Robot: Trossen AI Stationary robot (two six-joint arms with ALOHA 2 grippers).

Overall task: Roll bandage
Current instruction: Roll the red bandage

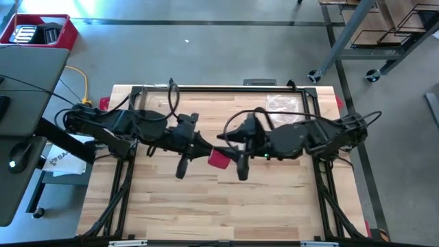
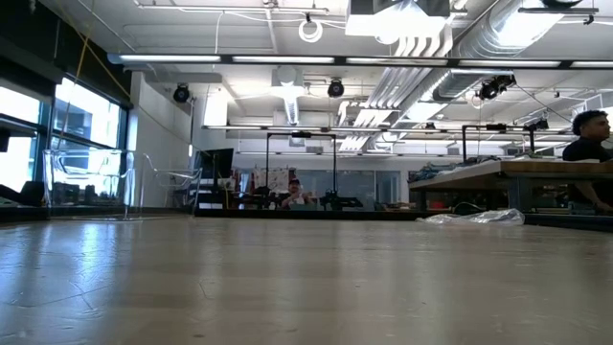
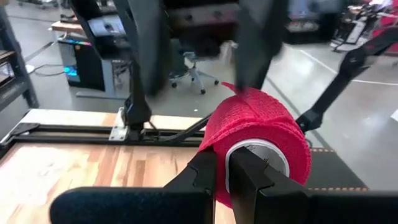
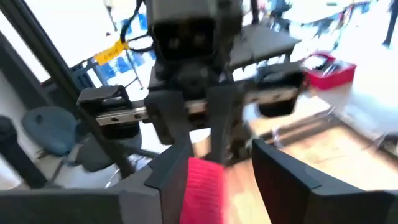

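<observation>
Up above mid-table, the left gripper (image 3: 222, 177) is clenched on the wall of the bandage (image 3: 258, 143), a bright red roll with a pale hollow core and a loose flap on top. Opposite it, the right gripper (image 4: 214, 165) is part open at the roll's other end. Both arms reach inward, meeting over the table (image 1: 206, 206), lifted clear of it.

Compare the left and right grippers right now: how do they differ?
The left gripper is shut, fingers pinching the rim of the red bandage roll's core; the right gripper has its fingers wider, straddling the bandage's red fabric. Whether the right actually grips cannot be told. Both meet at the bandage above mid-table.
</observation>
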